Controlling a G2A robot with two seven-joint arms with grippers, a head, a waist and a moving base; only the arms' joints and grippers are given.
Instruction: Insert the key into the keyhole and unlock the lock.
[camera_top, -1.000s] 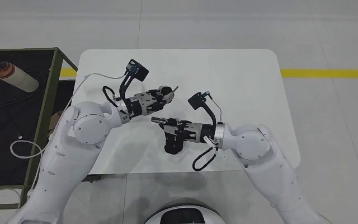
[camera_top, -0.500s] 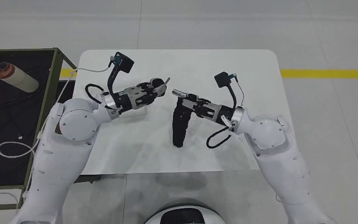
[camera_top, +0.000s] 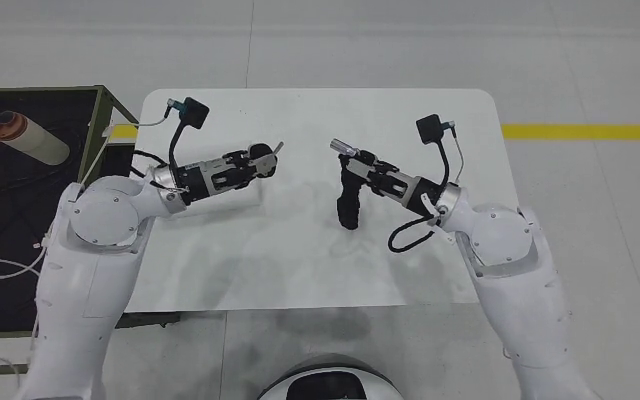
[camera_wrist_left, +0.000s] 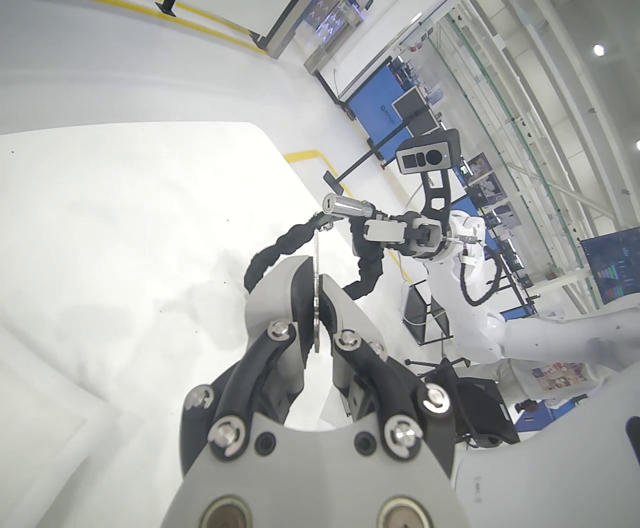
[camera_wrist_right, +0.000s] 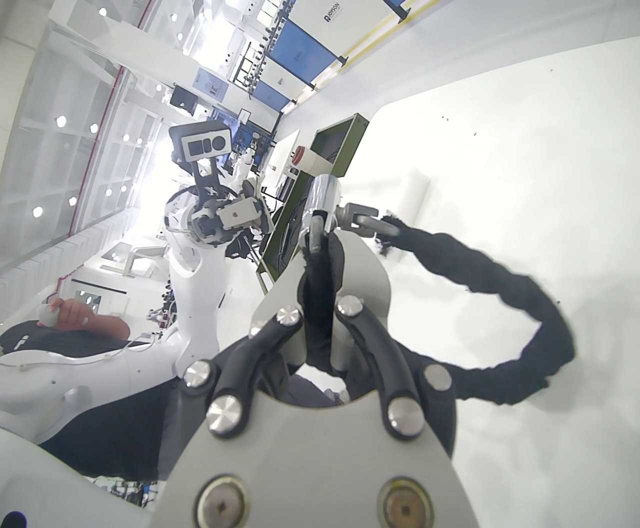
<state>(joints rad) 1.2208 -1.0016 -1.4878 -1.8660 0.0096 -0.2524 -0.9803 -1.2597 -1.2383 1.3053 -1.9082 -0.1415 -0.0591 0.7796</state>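
Left tool (camera_wrist_left: 316, 285) pinched narrow on flat key (camera_wrist_left: 316, 250). Right tool (camera_wrist_right: 322, 250) clamped on lock (camera_wrist_right: 324, 194) at black cable beside silver cylinder. Both above tabletop (camera_top: 300, 250), apart.

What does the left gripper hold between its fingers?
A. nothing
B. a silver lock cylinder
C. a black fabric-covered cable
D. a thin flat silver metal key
D: the thin flat silver metal key stands edge-on, pinched in the left gripper; the black fabric-covered cable is in the right gripper.
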